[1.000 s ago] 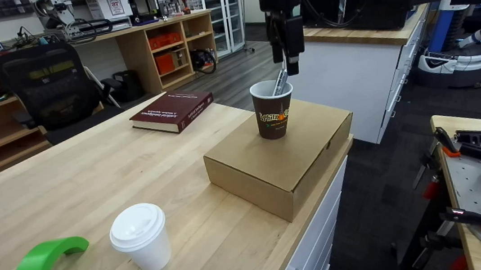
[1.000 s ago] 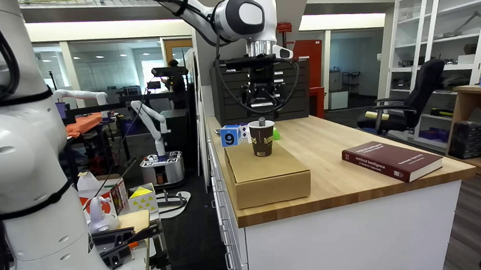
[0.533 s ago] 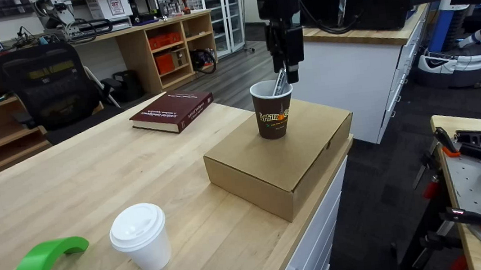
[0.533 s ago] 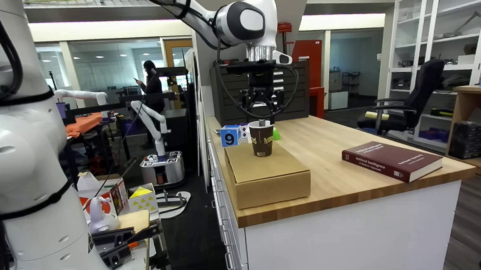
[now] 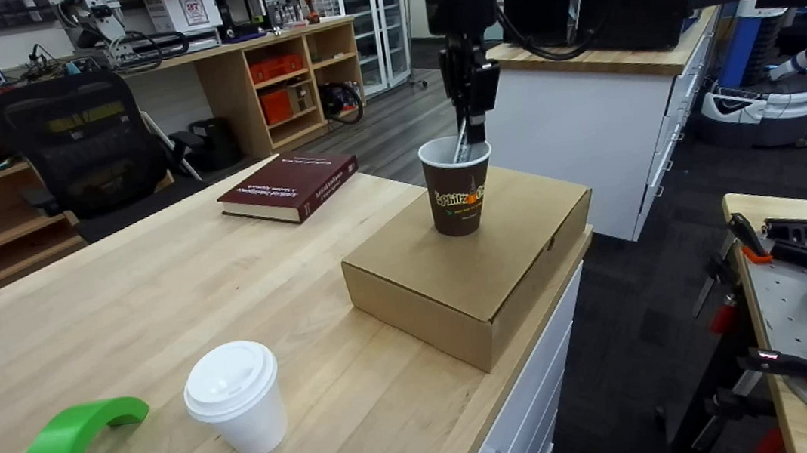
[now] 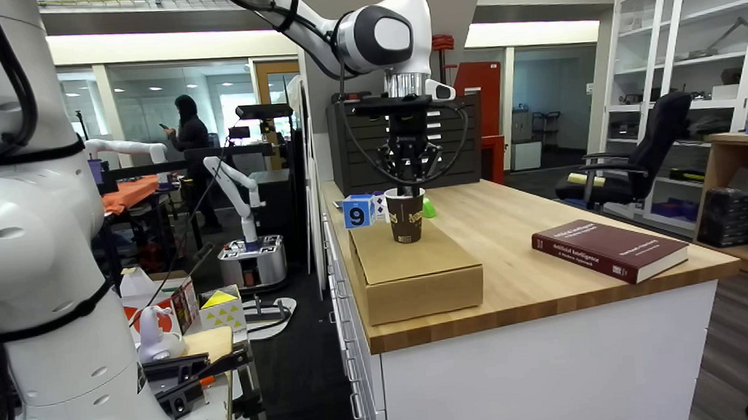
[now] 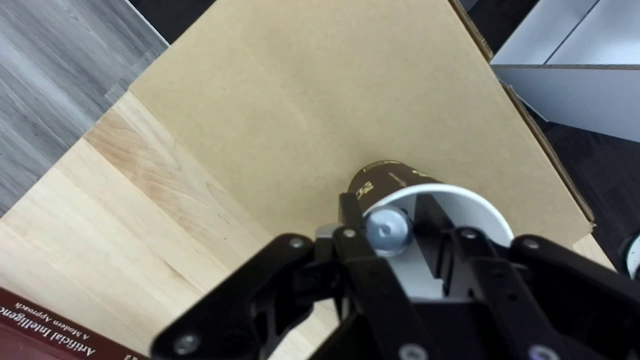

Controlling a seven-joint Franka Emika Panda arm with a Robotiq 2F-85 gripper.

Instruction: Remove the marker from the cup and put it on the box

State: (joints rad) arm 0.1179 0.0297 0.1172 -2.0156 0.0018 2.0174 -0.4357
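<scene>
Now that the jaws have narrowed from the wide spread of half a second ago, the marker (image 7: pixel 387 231) stands directly between them, pale end up. Wrist view: gap roughly matches the marker's thickness; contact on both sides not resolved, so whether it is gripped or merely bracketed cannot be told. Marker located inside the cup (image 5: pixel 456 194), between 9 and 10 o'clock of its mouth; in an exterior view it leans toward 1 o'clock, slightly more upright than before. Cup upright, shifted barely if at all. Judged meaning: approach essentially done, grasp being made, removal not yet begun.

Gripper (image 7: pixel 388 205) has come down to rim level over the last second and hangs close to plumb. One jaw shows over the white interior; the other overlaps the rim, above or outside it unclear. Risk: a probably light cup could ride up on lifting.

Box (image 5: pixel 447 275) directly beneath the cup, resting on the wooden surface (image 5: pixel 306 306); its top extends toward 6 o'clock, a likely set-down area. Arm (image 6: pixel 373 38) enters from 11 o'clock, last link vertical above the cup.

Farther off, from the box: dark red book (image 5: pixel 289 186) at 10 o'clock, white lidded cup (image 5: pixel 237 397) at 8.
</scene>
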